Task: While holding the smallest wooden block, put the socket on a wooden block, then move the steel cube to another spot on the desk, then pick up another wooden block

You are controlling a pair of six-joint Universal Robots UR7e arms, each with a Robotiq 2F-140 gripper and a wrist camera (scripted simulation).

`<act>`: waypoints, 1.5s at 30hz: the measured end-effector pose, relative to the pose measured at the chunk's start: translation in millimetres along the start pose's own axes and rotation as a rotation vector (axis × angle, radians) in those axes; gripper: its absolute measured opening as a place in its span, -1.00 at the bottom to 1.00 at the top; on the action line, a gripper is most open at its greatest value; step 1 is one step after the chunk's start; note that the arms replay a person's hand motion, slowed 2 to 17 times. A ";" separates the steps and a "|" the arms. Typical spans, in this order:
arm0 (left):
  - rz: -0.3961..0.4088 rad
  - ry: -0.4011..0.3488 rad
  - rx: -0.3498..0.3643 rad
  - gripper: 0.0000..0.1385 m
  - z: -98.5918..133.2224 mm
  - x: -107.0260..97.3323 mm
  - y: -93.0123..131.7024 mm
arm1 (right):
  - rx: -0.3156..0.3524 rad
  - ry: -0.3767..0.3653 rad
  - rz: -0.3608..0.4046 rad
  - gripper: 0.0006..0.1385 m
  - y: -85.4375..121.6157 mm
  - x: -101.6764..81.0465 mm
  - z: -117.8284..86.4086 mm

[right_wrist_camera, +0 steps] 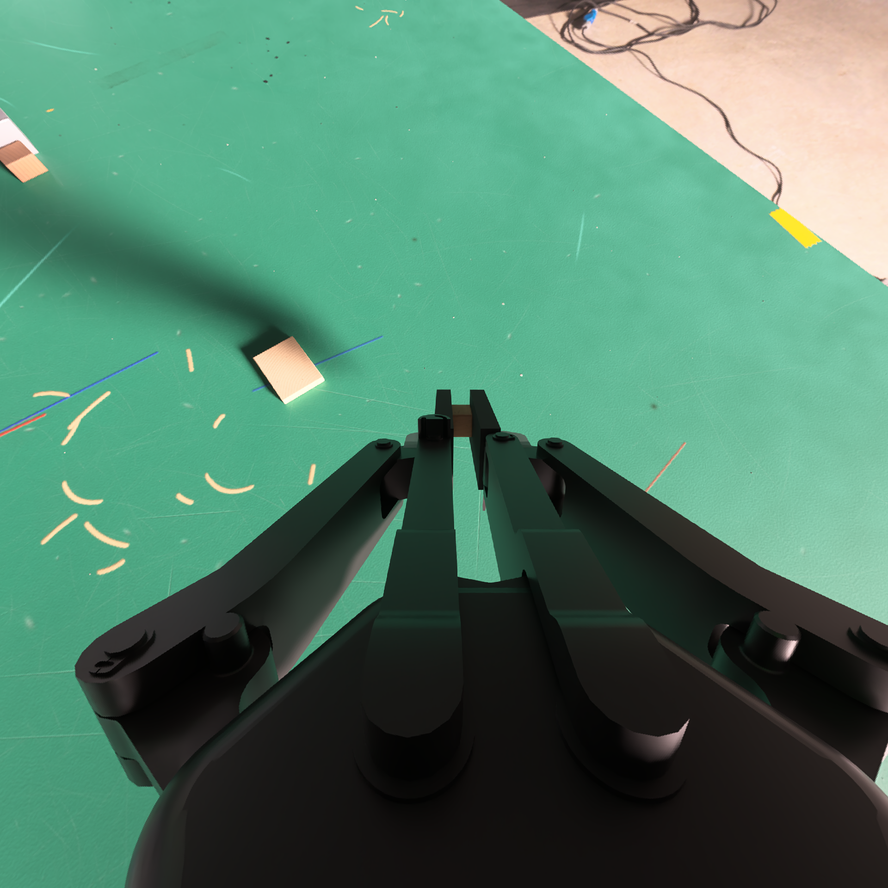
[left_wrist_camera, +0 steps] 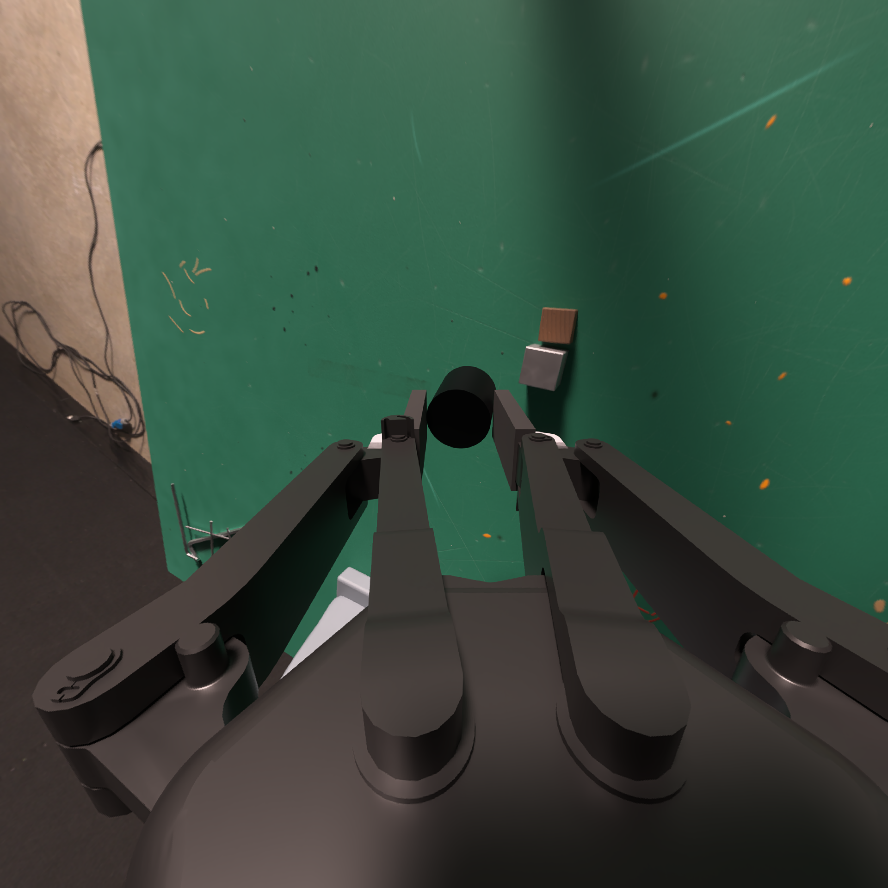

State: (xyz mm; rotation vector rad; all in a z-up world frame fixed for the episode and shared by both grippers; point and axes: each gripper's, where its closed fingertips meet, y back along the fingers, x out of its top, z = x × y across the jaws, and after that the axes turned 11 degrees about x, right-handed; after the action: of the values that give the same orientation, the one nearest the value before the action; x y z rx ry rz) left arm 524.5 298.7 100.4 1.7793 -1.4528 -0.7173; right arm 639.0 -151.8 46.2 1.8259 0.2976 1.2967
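Observation:
My left gripper is shut on the socket, a black cylinder held above the green desk. Beyond it to the right a grey steel cube rests on the desk, touching a brown wooden block just behind it. My right gripper is shut on the smallest wooden block, a small tan piece between the fingertips, above the desk. A flat pale wooden block lies on the desk to its left. The steel cube and the brown block show at the far left edge.
The desk's edge runs along the left in the left wrist view, with dark floor and black cables beyond. In the right wrist view the desk ends at the upper right, with cables on the floor and yellow tape at the edge.

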 end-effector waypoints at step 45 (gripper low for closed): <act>0.396 -0.159 -0.009 -0.46 20.8 297.4 72.0 | -0.020 0.009 -0.001 -0.86 -0.3 1.0 -0.4</act>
State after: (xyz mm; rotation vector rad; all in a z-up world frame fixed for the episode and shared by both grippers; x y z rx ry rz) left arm 529.2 -3.4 152.7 1.3894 -1.8343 -0.6640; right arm 639.2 -150.8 46.6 1.8030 0.2889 1.3036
